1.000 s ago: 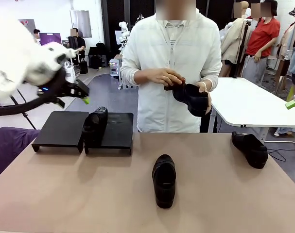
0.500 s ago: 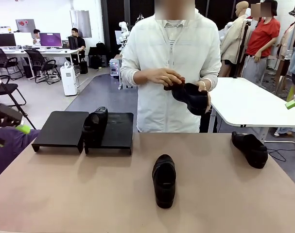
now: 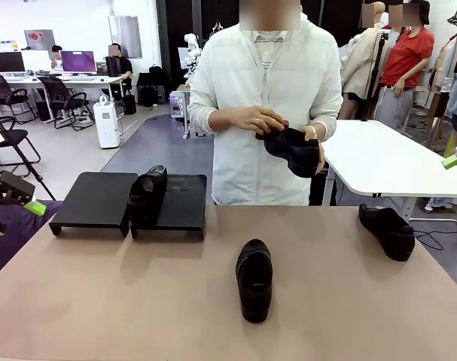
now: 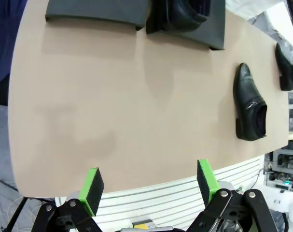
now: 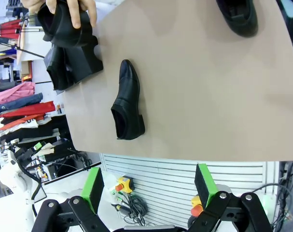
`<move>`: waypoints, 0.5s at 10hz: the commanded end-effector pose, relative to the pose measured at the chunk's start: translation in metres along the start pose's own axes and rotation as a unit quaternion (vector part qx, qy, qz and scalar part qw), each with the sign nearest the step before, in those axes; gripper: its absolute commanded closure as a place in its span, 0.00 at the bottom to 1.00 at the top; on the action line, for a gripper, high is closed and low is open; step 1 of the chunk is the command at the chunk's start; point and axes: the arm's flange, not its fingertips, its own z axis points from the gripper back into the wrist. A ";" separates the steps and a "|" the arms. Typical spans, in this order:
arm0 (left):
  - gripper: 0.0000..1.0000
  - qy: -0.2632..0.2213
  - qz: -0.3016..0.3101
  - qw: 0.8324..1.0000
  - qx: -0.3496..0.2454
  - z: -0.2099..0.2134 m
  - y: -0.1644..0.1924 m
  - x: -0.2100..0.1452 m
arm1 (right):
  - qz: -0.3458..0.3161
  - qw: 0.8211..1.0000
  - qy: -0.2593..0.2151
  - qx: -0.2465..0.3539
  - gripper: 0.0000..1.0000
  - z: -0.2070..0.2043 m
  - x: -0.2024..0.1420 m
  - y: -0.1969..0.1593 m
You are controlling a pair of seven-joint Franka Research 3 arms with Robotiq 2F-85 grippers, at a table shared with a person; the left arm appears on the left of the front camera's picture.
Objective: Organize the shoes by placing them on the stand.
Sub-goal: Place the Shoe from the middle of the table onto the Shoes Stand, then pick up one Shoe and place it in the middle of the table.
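Quick progress check: I'd call this roughly a quarter done. One shoe (image 3: 147, 197) is up on the stand (image 3: 92, 197), sitting on the right-hand platform (image 3: 184, 203) close to its inner edge, and the left-hand platform (image 4: 95, 12) has nothing on it. A second shoe (image 3: 254, 280) lies flat in the middle of the bench (image 3: 100, 301), a third shoe (image 3: 386, 231) is over near the far right corner, and the fourth shoe (image 3: 292, 149) is off the bench altogether, up in the person's hands (image 3: 252, 118) just past the far edge. The left gripper (image 4: 148, 181) has its jaws spread wide with nothing between them, hanging off the left end of the bench, well apart from every shoe. The right gripper (image 5: 147, 186) is the same deal, spread and empty, out past the bench edge. So I reckon three shoes are left to place, and the held one probably has to be set down or handed over first.
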 end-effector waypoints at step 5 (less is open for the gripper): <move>0.00 -0.001 -0.009 1.000 -0.010 0.008 -0.002 -0.003 | 0.005 1.000 0.000 0.007 0.00 0.002 0.001 0.002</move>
